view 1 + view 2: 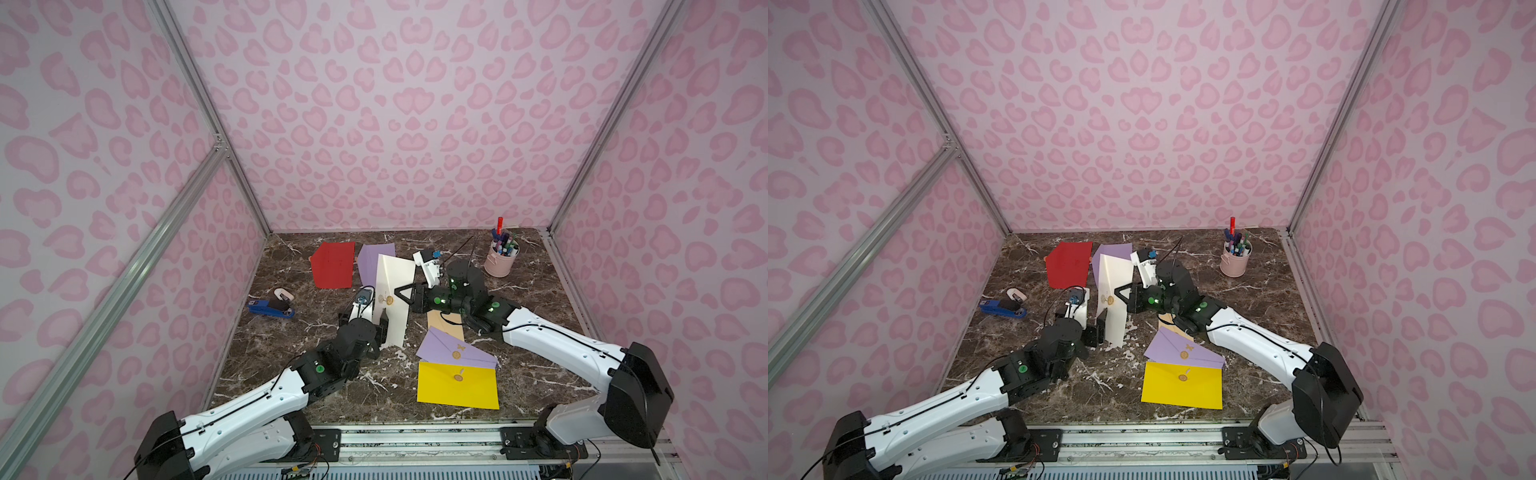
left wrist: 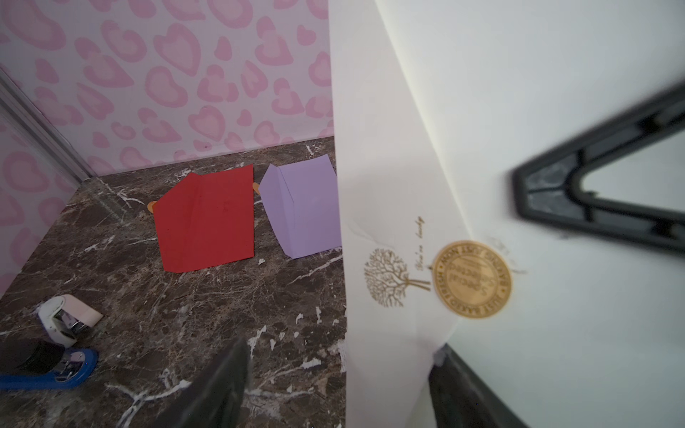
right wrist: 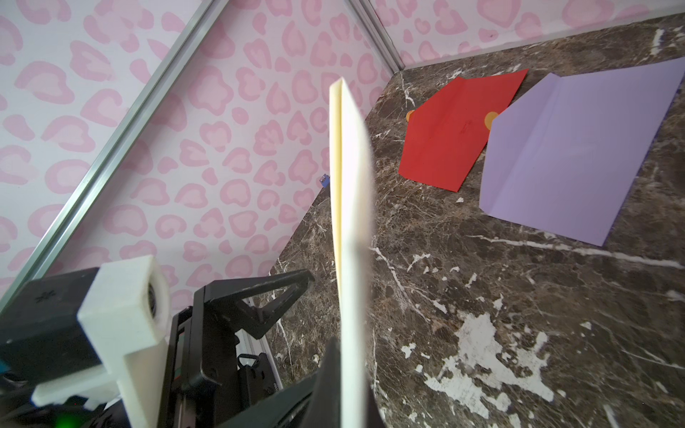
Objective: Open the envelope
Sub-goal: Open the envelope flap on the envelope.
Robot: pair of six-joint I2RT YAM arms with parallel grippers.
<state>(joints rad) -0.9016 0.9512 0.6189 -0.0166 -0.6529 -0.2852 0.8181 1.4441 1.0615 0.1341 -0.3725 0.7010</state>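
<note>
Over marble counter (image 1: 270,345), right end effector (image 1: 398,291) clamps the likely flimsy cream envelope (image 1: 395,274); released left end effector (image 2: 343,348) should pinch flap (image 2: 385,166) beside gold seal (image 2: 471,279).

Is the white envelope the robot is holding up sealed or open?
Sealed. In the left wrist view the white envelope has its flap lying flat, with the tip pinned under the round gold sticker.
</note>
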